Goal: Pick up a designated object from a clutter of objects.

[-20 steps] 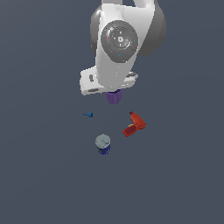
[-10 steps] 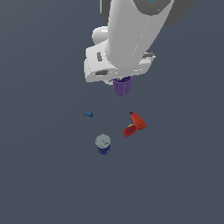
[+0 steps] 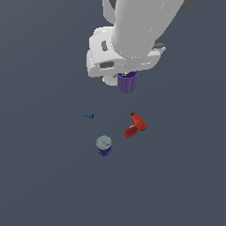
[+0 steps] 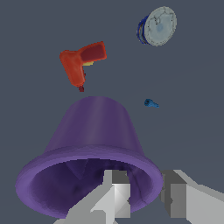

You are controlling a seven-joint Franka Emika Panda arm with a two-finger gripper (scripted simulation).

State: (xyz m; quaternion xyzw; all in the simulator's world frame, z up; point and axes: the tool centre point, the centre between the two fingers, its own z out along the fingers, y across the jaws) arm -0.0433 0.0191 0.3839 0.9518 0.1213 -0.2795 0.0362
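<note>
Fingers [image 4: 142, 199] clamp purple cup [image 3: 127, 82] rim; cup well apart from drill [image 3: 135, 126].

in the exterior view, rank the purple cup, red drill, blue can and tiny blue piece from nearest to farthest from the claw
1. Purple cup, held in the claw.
2. Red drill, below, toward the view's right.
3. Tiny blue piece, toward the view's left; close to the drill's rank.
4. Blue can, lowest.

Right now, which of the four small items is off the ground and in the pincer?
The small purple tapered cup: the pincer grips its rim, while the red drill-shaped tool, blue can and tiny blue piece lie below.
</note>
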